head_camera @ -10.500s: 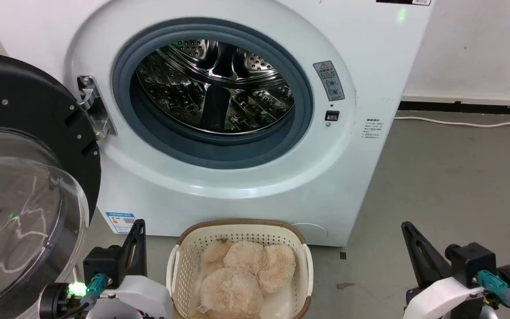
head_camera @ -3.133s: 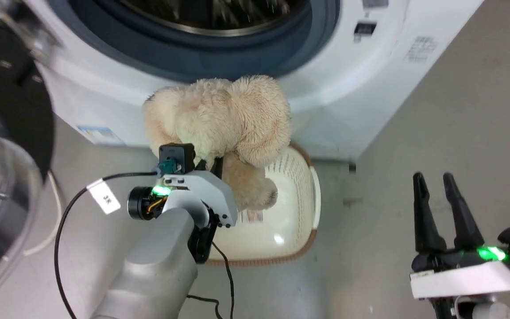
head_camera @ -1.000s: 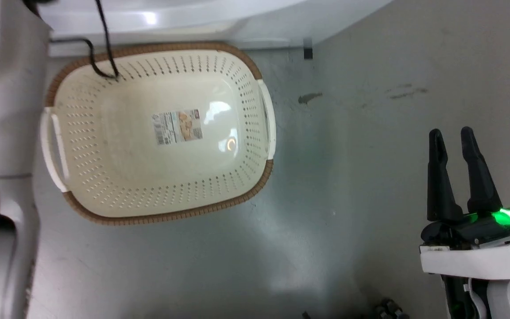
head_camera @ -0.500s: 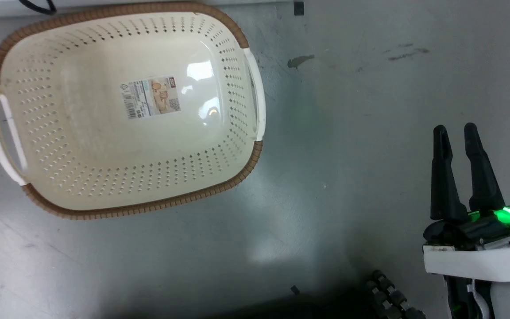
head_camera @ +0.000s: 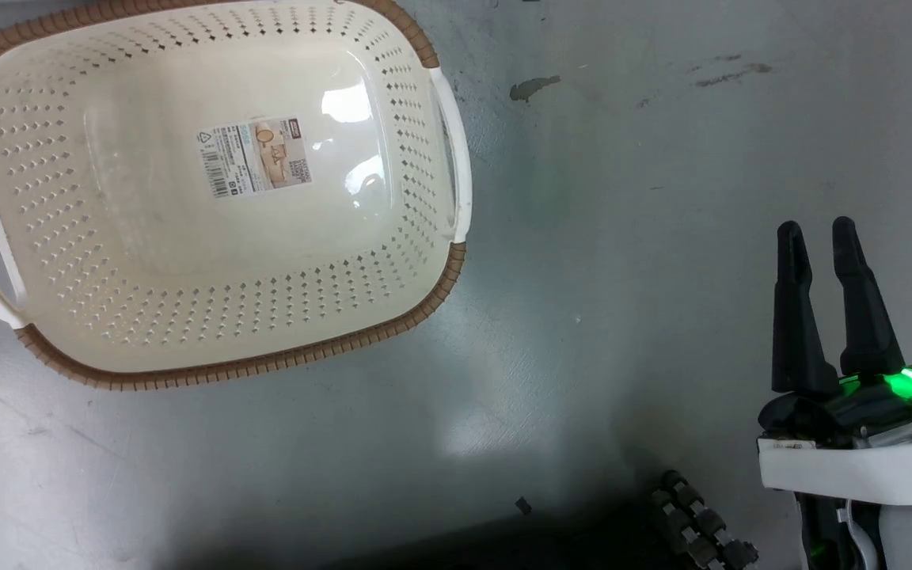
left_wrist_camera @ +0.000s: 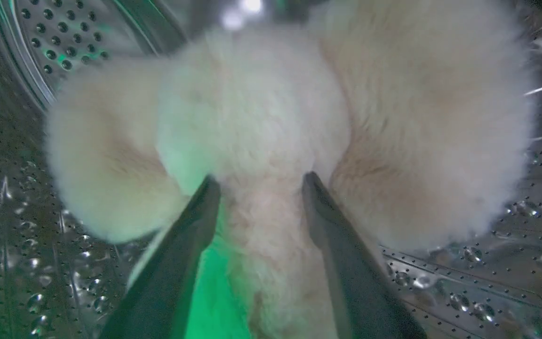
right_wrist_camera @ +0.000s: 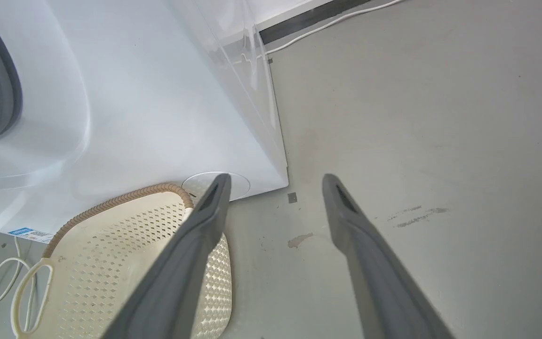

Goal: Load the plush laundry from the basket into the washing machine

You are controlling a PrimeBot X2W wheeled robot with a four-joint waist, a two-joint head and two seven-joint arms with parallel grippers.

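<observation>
i'm watching the basket [head_camera: 210, 372] in the head view and it is sitting empty on the floor [head_camera: 622, 237], with its paper label [head_camera: 254, 156] showing on the bare bottom. a few seconds back the plush was hanging from my left arm in front of the door, and before that it was lying in the basket. the basket is sliding across the head view only because the head is turning.

through the left wrist view i'm now looking at the plush laundry [left_wrist_camera: 271, 117] with the perforated steel drum [left_wrist_camera: 40, 47] curving around and under it. so i'm judging that the load is already inside the washing machine [right_wrist_camera: 134, 94]. the left gripper [left_wrist_camera: 261, 179] is standing with its jaws apart and a furry neck of the plush running between them. i'm not able to tell whether they are pinching that fold or already letting go.

the right gripper [head_camera: 816, 227] is hovering over bare floor well apart from the basket, jaws spread and holding nothing.

for the task, i'm reading this as the drop-off: the transfer is nearly done. what's remaining is making sure the jaws are free of the long pile, then drawing the arm out without dragging the plush over the seal.
</observation>
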